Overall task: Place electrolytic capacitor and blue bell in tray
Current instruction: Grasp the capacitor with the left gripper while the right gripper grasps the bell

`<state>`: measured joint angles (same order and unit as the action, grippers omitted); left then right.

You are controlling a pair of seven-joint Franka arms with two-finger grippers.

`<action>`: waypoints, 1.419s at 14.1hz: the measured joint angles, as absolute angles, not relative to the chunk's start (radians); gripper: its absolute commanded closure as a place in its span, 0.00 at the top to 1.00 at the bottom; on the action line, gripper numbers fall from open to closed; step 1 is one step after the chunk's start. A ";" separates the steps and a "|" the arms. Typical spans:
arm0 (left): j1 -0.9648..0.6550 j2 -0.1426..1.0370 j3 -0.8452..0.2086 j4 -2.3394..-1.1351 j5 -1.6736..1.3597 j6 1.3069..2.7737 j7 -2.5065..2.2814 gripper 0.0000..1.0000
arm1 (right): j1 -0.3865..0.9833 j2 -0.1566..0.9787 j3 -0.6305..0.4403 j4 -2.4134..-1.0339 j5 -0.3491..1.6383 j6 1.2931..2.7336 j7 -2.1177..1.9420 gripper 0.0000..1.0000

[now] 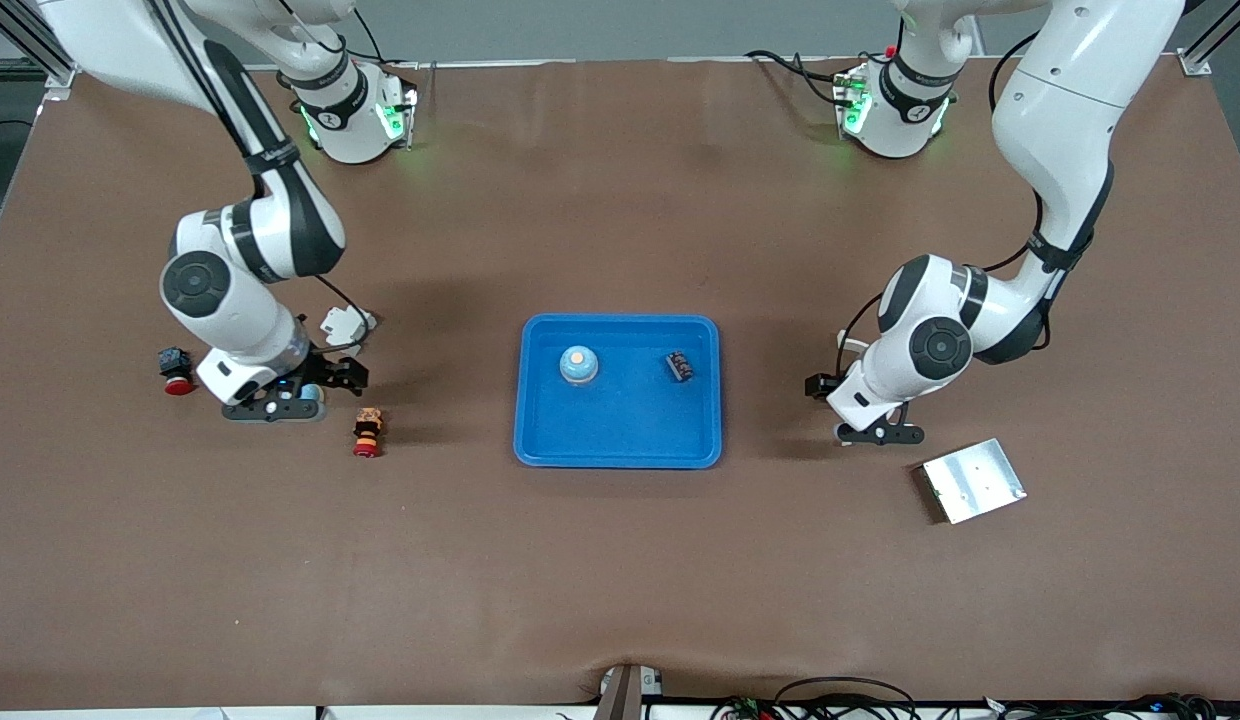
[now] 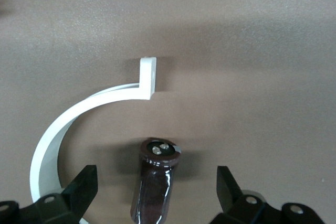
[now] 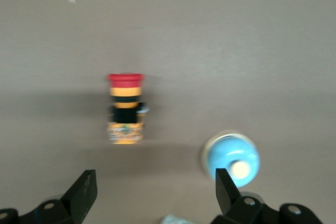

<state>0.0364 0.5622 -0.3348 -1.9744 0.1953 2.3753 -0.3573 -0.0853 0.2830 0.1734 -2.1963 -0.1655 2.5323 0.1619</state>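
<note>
Stock as I read it from the console, clock laid flat on the table with twelve at the robots' bases and six at the front camera.

1. Shallow bright-blue rectangular plastic tray (image 1: 620, 445), table centre. It holds a light-blue domed bell (image 1: 578, 365) and a small black component (image 1: 679, 366).
2. Dark brown cylindrical electrolytic capacitor (image 2: 156, 182), lying on its side on the brown mat at about three o'clock from the tray. The left gripper (image 2: 156, 174) sits low over it, fingers spread wide, one either side. Its long axis runs straight out from the wrist, across the closing line, with the terminal end pointing away. I judge that a plain squeeze would land on the round body.
3. Second light-blue bell (image 3: 231, 158), on the mat at nine o'clock from the tray. The right gripper (image 3: 155, 179) is well above it, jaws apart and empty. The bell sits at one fingertip (image 3: 226, 182), not centred in the gap, so I would shift sideways before closing.
4. Red-and-yellow push button (image 3: 125, 109), ahead of the right jaws; not wanted.
5. Red-capped black switch (image 1: 175, 372), toward the right arm's end.
6. White curved plastic bracket (image 2: 79, 119), just beside the capacitor.
7. Flat silver metal plate (image 1: 972, 480), at four o'clock from the left gripper.
</note>
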 measured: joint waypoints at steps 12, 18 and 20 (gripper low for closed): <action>0.036 0.569 -0.336 -1.979 0.195 2.375 -0.357 0.10 | -0.219 0.410 0.178 -2.263 -0.166 2.757 -0.005 1.00; 0.037 0.569 -0.336 -1.978 0.195 2.375 -0.357 0.00 | -0.240 0.431 0.177 -2.263 -0.165 2.758 -0.050 1.00; 0.037 0.569 -0.336 -1.977 0.195 2.377 -0.357 0.00 | -0.257 0.444 0.177 -2.263 -0.165 2.771 -0.065 1.00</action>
<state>0.0373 0.5691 -0.3356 -1.9768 0.1954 2.3770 -0.3573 -0.2570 0.4438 0.1768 -2.2634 -0.1655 2.7708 -0.0645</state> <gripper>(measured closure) 0.687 0.000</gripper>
